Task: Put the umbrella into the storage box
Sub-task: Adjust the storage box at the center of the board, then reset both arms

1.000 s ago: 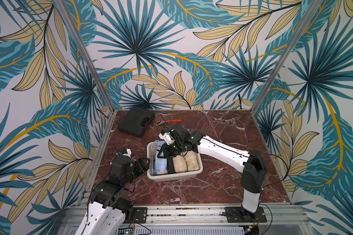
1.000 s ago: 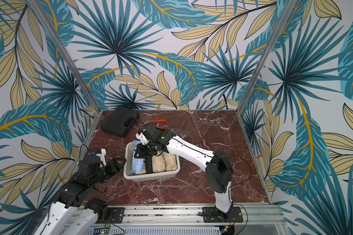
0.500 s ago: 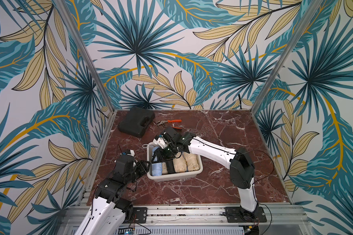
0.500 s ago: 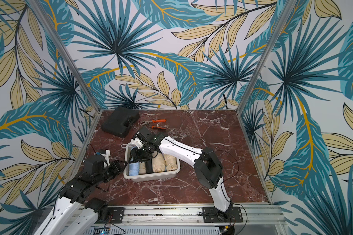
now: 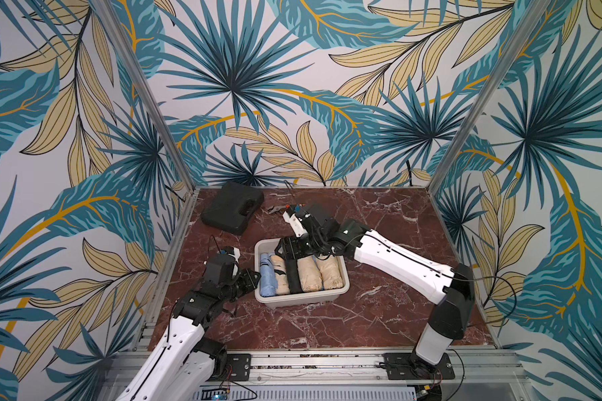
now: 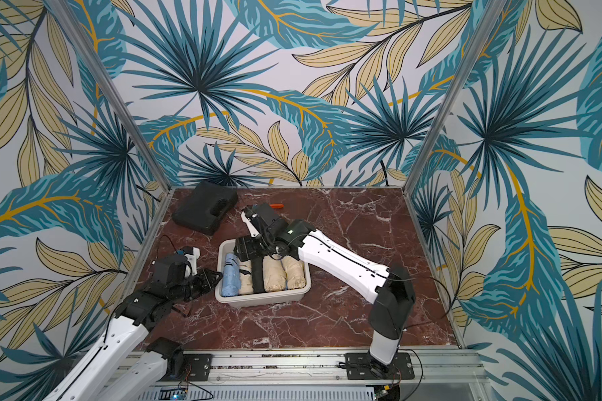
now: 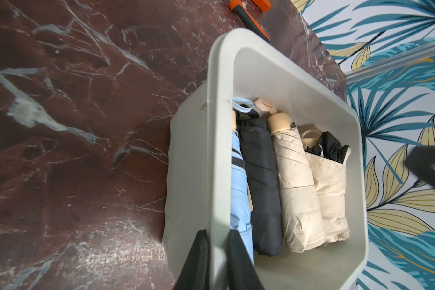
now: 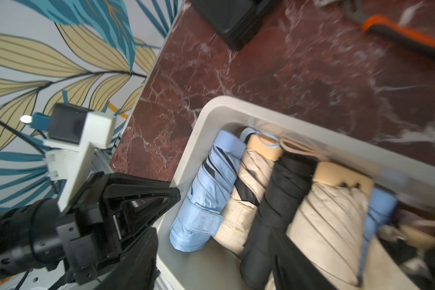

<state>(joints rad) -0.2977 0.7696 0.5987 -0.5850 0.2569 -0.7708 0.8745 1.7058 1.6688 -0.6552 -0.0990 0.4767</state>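
Pinching a side wall of the storage box (image 7: 219,150) between the left fingers (image 7: 197,263), apparently steadying it on the desk (image 7: 73,150), while holding the right fingers (image 5: 287,248) spread above its far end, leaving the blue umbrella (image 7: 239,188) lying inside along that wall.

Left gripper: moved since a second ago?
Yes. In a top view, the left gripper has shifted toward the storage box and now clamps its rim.

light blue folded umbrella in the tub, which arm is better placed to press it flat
Right. The right tool hangs open over the white plastic storage box, near the light blue folded umbrella; the left tool is clamped on the box rim.
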